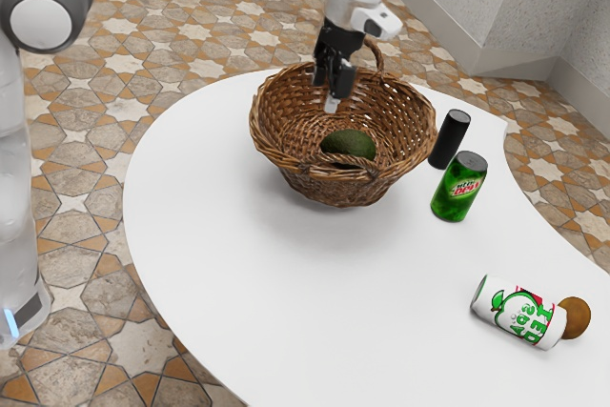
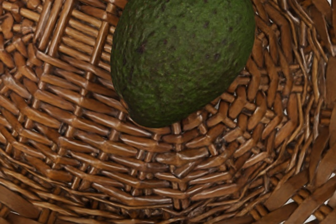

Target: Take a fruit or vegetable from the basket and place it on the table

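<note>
Hanging at the mouth of the wicker basket (image 1: 400, 131), the gripper (image 1: 332, 102) is pointing downward; whether it is clenching or standing released, one cannot tell. Inside the basket, the avocado (image 1: 349, 145) is lying lower than the gripper and apart from it.

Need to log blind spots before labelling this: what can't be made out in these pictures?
- Avocado's lower side: exterior view, hidden by the basket's near side.
- Avocado's far end: wrist view, cut off by the upper edge.
- Claw's opening: exterior view, too small and dark.
- Part of the brown round thing: exterior view, behind the lying white can.
- Table's nearest part: exterior view, cut off by the lower edge.
</note>
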Tool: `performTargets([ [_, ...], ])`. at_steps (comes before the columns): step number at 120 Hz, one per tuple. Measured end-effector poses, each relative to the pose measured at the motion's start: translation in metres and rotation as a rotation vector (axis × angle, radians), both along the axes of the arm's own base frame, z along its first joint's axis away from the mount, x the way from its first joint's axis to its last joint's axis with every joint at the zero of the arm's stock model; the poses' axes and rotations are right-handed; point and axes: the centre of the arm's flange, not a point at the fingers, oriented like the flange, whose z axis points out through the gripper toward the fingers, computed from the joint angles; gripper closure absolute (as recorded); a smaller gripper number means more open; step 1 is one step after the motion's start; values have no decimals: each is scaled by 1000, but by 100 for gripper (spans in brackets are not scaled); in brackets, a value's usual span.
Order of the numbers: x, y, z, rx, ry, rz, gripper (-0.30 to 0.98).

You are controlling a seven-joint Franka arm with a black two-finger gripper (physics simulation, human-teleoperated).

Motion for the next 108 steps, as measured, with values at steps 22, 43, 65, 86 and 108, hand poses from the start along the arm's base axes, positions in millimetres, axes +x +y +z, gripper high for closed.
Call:
performTargets([
  [22,9,-7,-14,12,-65,-40,0],
  [43,13,-15,-33,31,-75,-89,0],
  [65,22,-23,-39,44,-103,-152,0],
  [86,27,-31,-42,46,-115,-202,0],
  [108,29,-33,-41,48,-125,-234,0],
])
